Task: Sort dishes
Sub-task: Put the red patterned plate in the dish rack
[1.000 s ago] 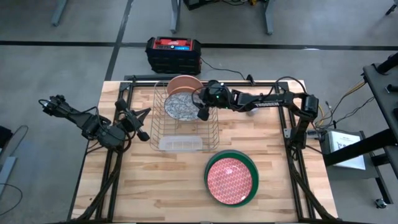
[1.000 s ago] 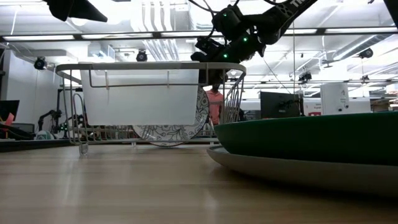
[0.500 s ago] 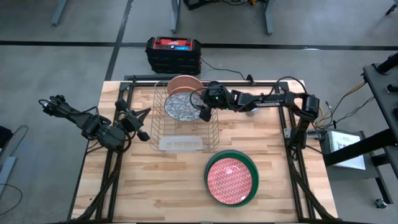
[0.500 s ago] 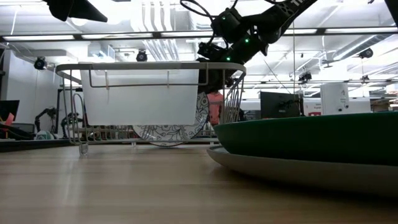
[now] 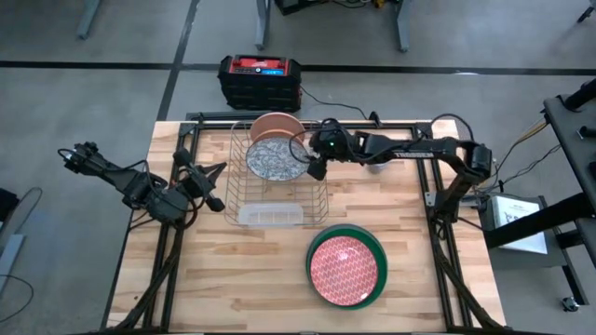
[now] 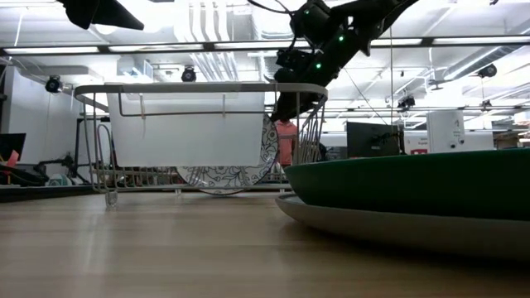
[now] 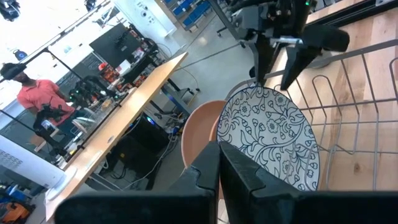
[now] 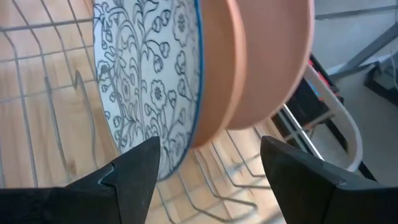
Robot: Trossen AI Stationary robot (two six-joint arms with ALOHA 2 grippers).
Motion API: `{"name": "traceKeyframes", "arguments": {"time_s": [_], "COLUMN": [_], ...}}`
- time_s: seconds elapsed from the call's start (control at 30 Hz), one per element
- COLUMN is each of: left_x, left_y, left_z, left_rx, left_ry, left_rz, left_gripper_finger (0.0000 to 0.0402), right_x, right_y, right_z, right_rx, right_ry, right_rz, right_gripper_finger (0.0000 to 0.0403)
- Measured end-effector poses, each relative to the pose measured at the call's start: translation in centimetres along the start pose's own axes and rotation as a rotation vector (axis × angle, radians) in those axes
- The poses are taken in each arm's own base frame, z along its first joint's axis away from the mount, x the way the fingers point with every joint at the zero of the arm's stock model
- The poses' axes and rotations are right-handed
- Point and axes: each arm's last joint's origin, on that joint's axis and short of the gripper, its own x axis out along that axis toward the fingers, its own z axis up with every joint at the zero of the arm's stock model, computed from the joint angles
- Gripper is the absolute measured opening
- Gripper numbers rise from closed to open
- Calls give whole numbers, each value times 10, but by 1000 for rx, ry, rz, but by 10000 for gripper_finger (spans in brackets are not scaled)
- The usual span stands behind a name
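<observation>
Here, no legible writing, right hand (image 5: 312,164) open beside patterned plate (image 5: 274,159)

Even overhead light is seen in the high view; short soft shadows are cast on the wooden table (image 5: 233,279). In the low view, ceiling strip lights (image 6: 166,45) are blown out at upper frame, and the near green plate (image 6: 414,186) at lower right is soft. The right wrist view is blurred close up.
</observation>
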Motion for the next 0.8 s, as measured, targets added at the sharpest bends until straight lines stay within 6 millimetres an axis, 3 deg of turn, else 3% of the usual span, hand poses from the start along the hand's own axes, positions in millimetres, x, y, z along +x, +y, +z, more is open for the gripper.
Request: {"name": "traceKeyframes", "arguments": {"time_s": [0.17,0.47,0.8], "left_x": [0,0,4], "left_y": [-2,-8,-18], "left_z": [1,14,26], "left_rx": [-3,-28,7], "left_ry": [-6,-73,-72], "left_rz": [-36,-328,-355], "left_gripper_finger": [0,0,0], "right_x": [-21,-74,-118], "right_y": [-4,-5,41], "right_z": [3,-2,-46], "right_rx": [2,58,83], "right_ry": [18,121,223], "right_rz": [-10,18,284], "right_gripper_finger": [262,267,248]}}
